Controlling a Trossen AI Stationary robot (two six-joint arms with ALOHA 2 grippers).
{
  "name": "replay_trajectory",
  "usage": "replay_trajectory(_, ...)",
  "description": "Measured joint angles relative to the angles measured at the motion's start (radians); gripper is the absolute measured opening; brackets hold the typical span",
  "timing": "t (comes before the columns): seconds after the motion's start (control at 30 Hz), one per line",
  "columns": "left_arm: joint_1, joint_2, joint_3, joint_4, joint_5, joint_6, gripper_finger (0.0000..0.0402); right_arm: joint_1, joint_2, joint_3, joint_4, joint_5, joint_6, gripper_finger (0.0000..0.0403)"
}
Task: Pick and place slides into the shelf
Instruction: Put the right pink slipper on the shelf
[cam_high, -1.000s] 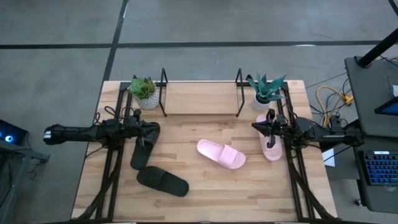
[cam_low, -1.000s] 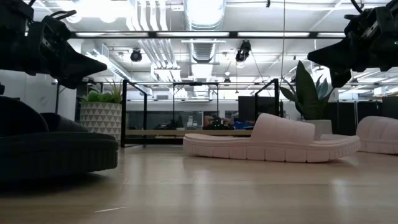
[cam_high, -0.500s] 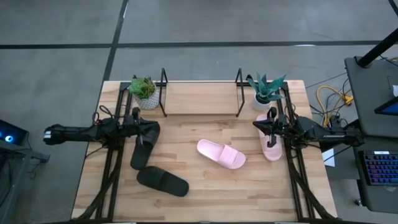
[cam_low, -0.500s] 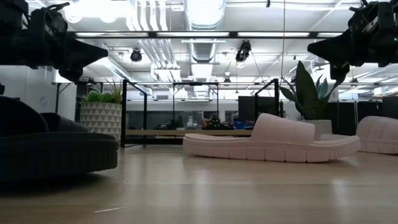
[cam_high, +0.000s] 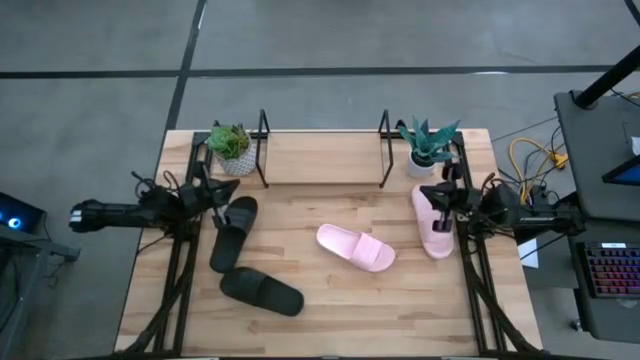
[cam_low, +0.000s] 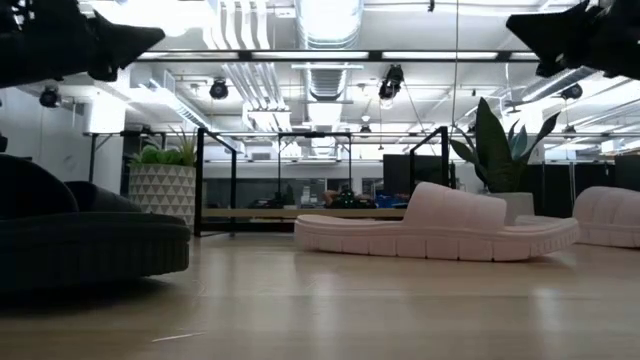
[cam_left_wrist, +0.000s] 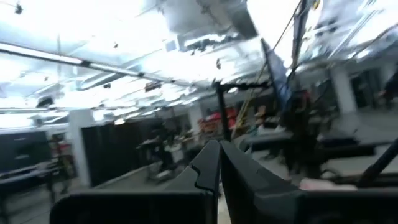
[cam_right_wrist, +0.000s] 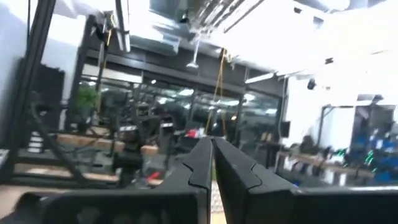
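Note:
All the slides lie sole-down on the wooden table. One black slide (cam_high: 231, 234) is near the left side and a second black slide (cam_high: 261, 291) is nearer the near edge. One pink slide (cam_high: 356, 247) lies mid-table and another pink slide (cam_high: 432, 222) lies on the right. The shelf (cam_high: 323, 150), thin black rods with two upright end frames, stands at the far edge. My left gripper (cam_high: 218, 194) (cam_low: 135, 38) is shut, raised beside the first black slide's far end. My right gripper (cam_high: 434, 193) (cam_low: 525, 24) is shut, raised over the right pink slide's far end.
A potted plant in a patterned pot (cam_high: 231, 148) stands by the shelf's left end frame, and a spiky plant in a white pot (cam_high: 427, 146) by its right one. Bare wood lies between the pink slide mid-table and the shelf.
Both grippers have risen and drawn back, the left toward the table's left edge and the right toward its right edge, with their fingers tipping up to level. No slide has moved.

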Motion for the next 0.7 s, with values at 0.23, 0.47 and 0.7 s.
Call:
replay_trajectory(0.23,0.000,0.055,0.048,0.005,-0.022,0.022,0.0056,0.000,0.034,0.096,-0.056,0.000,0.026,0.0107)
replay_trajectory(0.47,0.000,0.135,0.045,0.093,-0.021,0.018,0.0143,0.000,0.180,0.253,-0.134,0.034,0.021,0.0200)
replay_trajectory(0.7,0.000,0.190,0.045,0.132,-0.021,0.017,0.0164,0.000,0.358,0.462,-0.315,0.025,0.033,0.0210)
